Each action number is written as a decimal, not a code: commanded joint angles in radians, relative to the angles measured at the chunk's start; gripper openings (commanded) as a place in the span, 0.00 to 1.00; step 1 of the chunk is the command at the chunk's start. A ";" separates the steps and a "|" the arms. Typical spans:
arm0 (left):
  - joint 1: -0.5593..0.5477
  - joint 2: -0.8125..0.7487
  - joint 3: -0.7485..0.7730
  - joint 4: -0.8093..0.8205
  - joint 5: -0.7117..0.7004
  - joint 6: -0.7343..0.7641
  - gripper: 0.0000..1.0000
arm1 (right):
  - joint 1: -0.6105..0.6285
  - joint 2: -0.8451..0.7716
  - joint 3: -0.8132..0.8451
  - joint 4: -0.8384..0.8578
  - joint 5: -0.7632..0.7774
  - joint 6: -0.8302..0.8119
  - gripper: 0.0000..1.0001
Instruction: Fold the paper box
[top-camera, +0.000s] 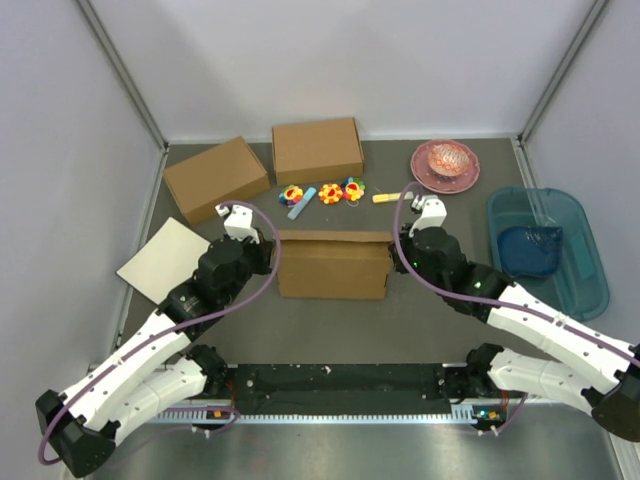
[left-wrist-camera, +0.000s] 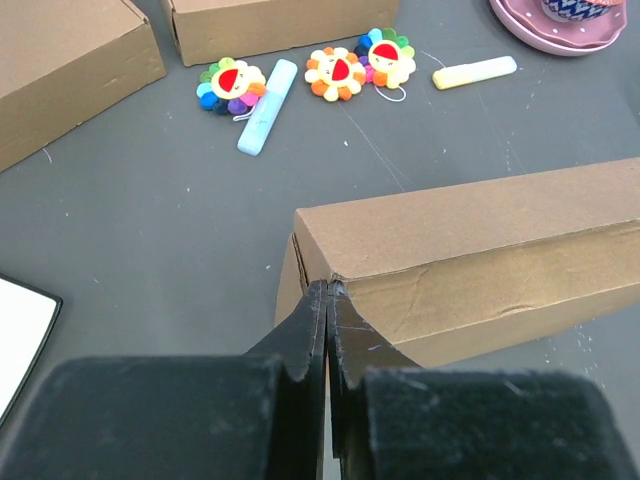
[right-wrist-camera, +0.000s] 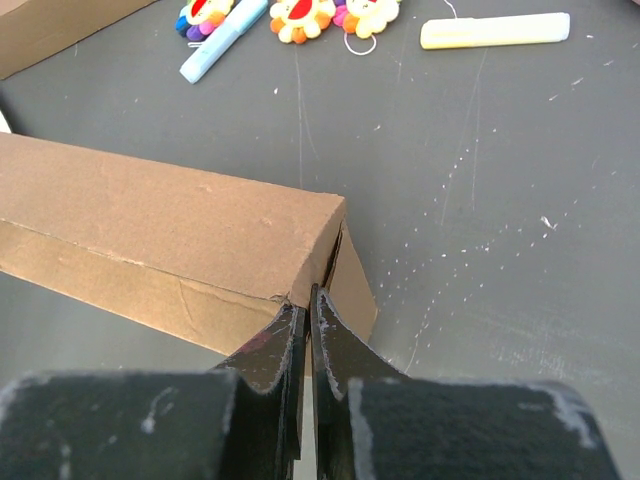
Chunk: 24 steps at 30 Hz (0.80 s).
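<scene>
The box (top-camera: 333, 265) lies on the table (top-camera: 330, 330), with one arm at each of its ends. It stands formed, walls up and lid down. The fold is judged near complete, with at most the end flaps left to tuck. Left jaws and right jaws are fully closed. Their tips touch the box's near corners and hold nothing visible.

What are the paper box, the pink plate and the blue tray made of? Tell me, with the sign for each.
Paper box: plain brown cardboard, matte, shown by creases and a raw folded corner. Pink plate: glossy, ceramic or hard plastic; the look leaves it open. Blue tray: likely plastic, translucent with a shiny rim.
</scene>
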<state>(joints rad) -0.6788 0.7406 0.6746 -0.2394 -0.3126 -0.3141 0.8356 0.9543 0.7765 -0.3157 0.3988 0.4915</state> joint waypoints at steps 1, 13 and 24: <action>-0.002 -0.004 0.003 0.064 0.004 0.006 0.00 | 0.005 0.011 -0.046 -0.161 -0.037 -0.001 0.00; -0.005 0.009 -0.125 0.045 -0.045 -0.054 0.00 | 0.005 -0.117 0.098 -0.206 -0.091 -0.018 0.32; -0.047 -0.012 -0.188 0.043 -0.075 -0.102 0.00 | 0.005 -0.074 0.158 -0.214 -0.071 -0.042 0.31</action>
<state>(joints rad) -0.7105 0.7223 0.5392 -0.0784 -0.3878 -0.3950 0.8356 0.8635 0.8799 -0.5270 0.3172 0.4698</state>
